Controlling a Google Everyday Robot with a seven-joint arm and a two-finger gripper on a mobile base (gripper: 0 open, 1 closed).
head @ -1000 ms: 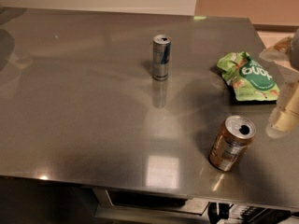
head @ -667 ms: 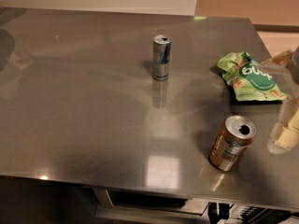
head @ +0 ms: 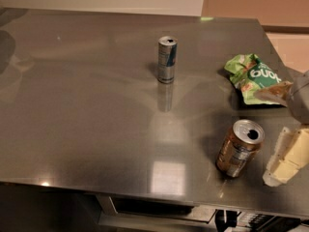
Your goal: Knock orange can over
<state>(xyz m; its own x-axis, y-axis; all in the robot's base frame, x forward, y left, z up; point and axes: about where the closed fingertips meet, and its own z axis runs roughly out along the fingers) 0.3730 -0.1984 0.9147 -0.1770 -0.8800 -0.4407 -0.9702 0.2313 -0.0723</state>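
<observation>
The orange can [head: 240, 149], orange-brown with a silver top and a white label patch, stands on the steel table [head: 87, 110] near its front right corner. My gripper [head: 280, 170] reaches in from the right edge of the camera view. Its pale tips are low over the table just right of the orange can, with a small gap between them and the can. Its grey body [head: 300, 103] rises above, partly cut off by the frame edge.
A taller slim silver-and-blue can [head: 167, 59] stands at the table's middle back. A green snack bag [head: 253, 76] lies at the right, behind the gripper. The table's front edge [head: 145, 190] runs just below the orange can.
The gripper has moved down the frame toward the table's front edge and slightly left, ending closer to the orange can. Both cans and the bag have not moved.
</observation>
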